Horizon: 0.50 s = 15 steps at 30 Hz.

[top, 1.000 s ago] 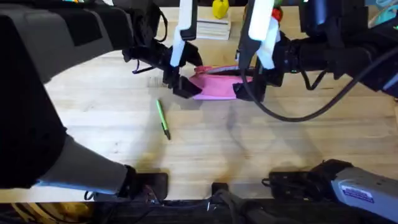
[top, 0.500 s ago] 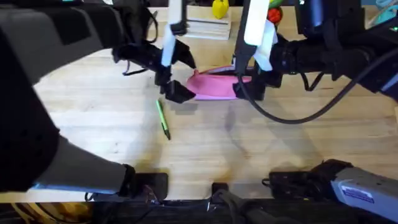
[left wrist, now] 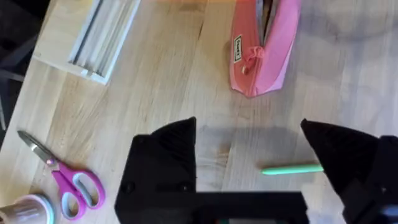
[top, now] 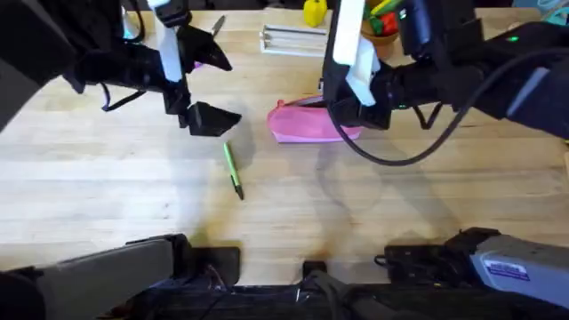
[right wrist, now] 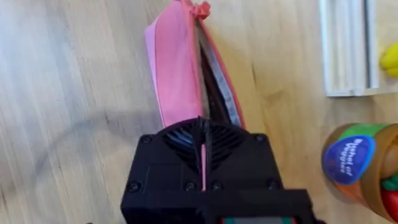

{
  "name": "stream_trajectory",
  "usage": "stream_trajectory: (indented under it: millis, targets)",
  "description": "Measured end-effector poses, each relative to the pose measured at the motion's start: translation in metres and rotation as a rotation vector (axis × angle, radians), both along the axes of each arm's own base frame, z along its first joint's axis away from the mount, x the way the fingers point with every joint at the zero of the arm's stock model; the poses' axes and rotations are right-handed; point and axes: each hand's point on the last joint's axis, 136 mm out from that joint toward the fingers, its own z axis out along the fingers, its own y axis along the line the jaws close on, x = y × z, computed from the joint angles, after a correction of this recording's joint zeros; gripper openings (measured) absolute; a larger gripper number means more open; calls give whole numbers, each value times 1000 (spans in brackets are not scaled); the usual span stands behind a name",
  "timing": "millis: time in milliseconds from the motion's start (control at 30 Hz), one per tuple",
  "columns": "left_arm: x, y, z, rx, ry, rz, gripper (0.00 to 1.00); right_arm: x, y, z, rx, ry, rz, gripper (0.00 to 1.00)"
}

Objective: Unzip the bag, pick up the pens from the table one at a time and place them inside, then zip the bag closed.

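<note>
Left gripper point(left wrist: 249, 162): spread wide, empty, above green pen point(top: 233, 171). Right gripper point(right wrist: 203, 140): closed above pink bag point(top: 302, 124), mid-table point(top: 400, 204), toward far edge. Bare wood toward near edge.

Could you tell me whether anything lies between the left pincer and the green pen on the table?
Nothing visible does. The left pincer hangs open over bare table, with the green pen just beyond its fingertips. The pink pouch lies off to the side, its end beneath the right pincer.
</note>
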Motion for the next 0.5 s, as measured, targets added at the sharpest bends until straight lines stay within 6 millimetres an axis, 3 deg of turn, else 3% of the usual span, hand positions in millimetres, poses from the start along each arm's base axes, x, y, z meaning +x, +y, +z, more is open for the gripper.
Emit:
stream_trajectory:
  millis: [167, 500]
  targets:
    - [-12, 10, 1, -6, 53, 34, 992, 3, 2, -23, -23, 60, 2, 34]
    - [-27, 7, -2, 1, 77, -19, 993, 22, 11, -11, 20, -31, 4, 33]
